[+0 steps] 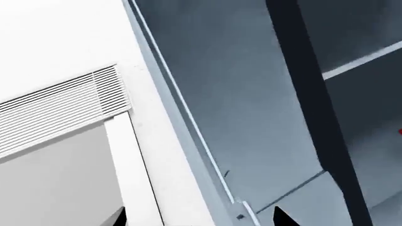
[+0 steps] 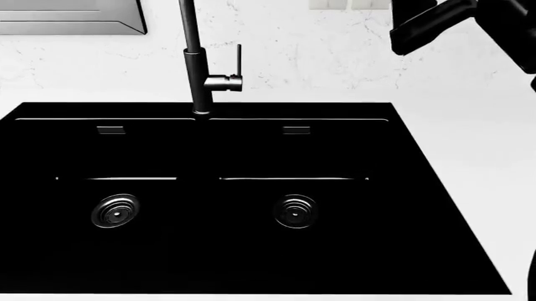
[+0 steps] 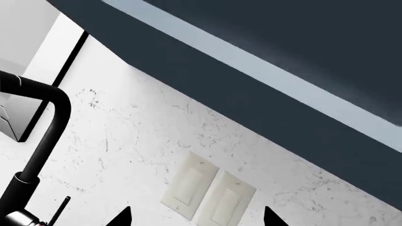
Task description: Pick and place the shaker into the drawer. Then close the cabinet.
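Black double sink point(image 2: 251, 113) nearest, faucet point(image 2: 194, 63) behind; right gripper point(image 3: 196, 217) raised toward wall switches point(image 3: 207, 195), fingertips apart, empty; left gripper point(image 1: 199, 219) tips spread over drawer point(image 1: 251, 117); red sliver, likely shaker point(image 1: 399, 132), at drawer's edge; judged: shaker seemingly inside, closing next

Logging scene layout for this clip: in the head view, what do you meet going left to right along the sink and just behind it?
Left drain → faucet → right drain → dark robot arm at the upper right, all set around the black double sink.
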